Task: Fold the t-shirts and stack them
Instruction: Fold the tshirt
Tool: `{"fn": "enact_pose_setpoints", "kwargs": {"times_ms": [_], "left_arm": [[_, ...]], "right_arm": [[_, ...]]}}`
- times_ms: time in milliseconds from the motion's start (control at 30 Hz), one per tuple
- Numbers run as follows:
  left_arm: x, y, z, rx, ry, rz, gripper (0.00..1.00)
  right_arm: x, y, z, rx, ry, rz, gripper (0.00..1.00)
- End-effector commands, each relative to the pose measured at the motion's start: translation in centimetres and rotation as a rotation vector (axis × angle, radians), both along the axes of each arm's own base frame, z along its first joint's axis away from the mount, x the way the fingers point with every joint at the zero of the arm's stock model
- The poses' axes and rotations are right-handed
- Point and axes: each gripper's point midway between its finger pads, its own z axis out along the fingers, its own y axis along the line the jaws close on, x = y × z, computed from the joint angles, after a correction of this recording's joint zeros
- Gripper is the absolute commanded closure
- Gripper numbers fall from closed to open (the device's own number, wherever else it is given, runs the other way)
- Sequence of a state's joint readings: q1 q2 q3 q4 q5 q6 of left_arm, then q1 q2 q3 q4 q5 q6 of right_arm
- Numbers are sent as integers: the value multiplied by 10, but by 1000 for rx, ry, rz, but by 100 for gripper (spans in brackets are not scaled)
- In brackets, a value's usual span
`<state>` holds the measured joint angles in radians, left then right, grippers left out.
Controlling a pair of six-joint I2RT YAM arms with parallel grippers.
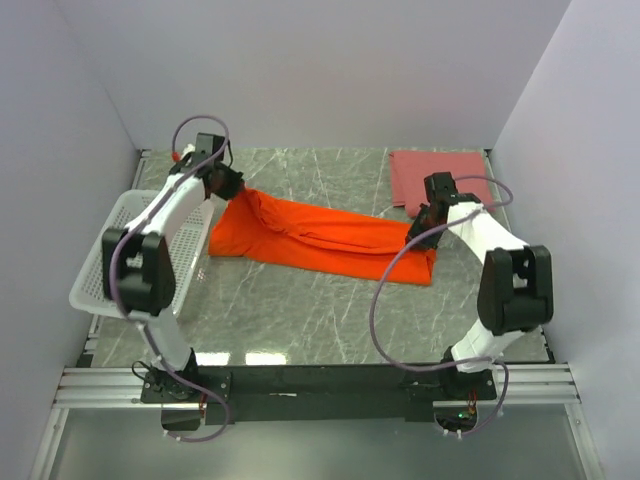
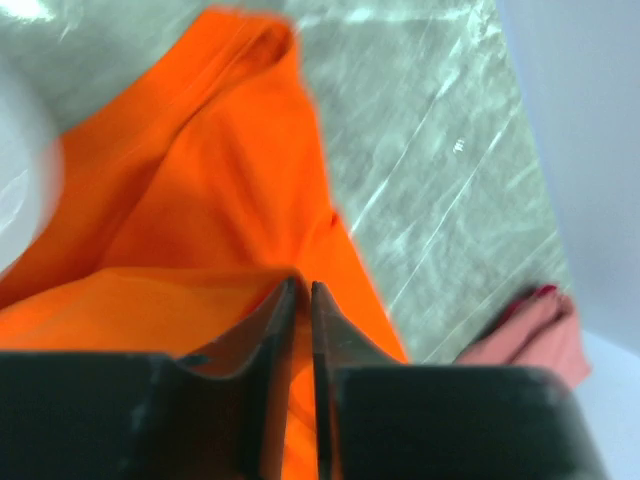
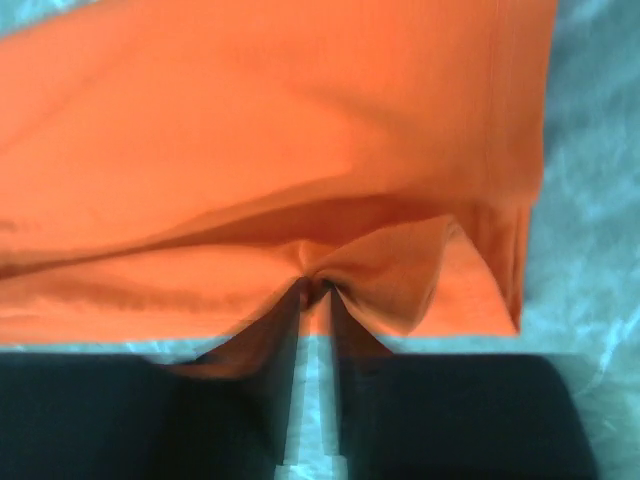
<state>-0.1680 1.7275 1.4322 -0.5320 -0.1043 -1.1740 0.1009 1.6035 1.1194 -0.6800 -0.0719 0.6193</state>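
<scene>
The bright orange plain cloth t-shirt is uniform orange and unprinted, darker along its creases. The dusty pink plain cloth t-shirt is an even salmon, likewise unprinted. The white plastic mesh basket shows a regular lattice. The grey-green stone-patterned tabletop carries pale veins. The left arm and right arm have white shells, black joints and thin purple cables. The left gripper and right gripper are black.

The top view looks down from behind the arm bases over the whole worktop. Both blurred wrist views apparently look down past their jaws, close on the orange t-shirt all three share.
</scene>
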Motion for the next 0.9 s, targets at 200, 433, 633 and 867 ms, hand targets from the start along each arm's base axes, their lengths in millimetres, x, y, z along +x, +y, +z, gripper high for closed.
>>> {"fn": "enact_pose_setpoints", "kwargs": {"times_ms": [200, 433, 633, 867], "left_arm": [[79, -1, -3, 67, -23, -72, 1], [42, -43, -20, 55, 21, -187, 0], [-11, -60, -63, 42, 142, -222, 1], [8, -65, -109, 88, 182, -204, 1]], "right_arm": [[62, -38, 35, -170, -107, -63, 44], [98, -8, 29, -102, -178, 69, 40], [120, 25, 3, -94, -144, 181, 39], [87, 32, -45, -59, -25, 176, 39]]}}
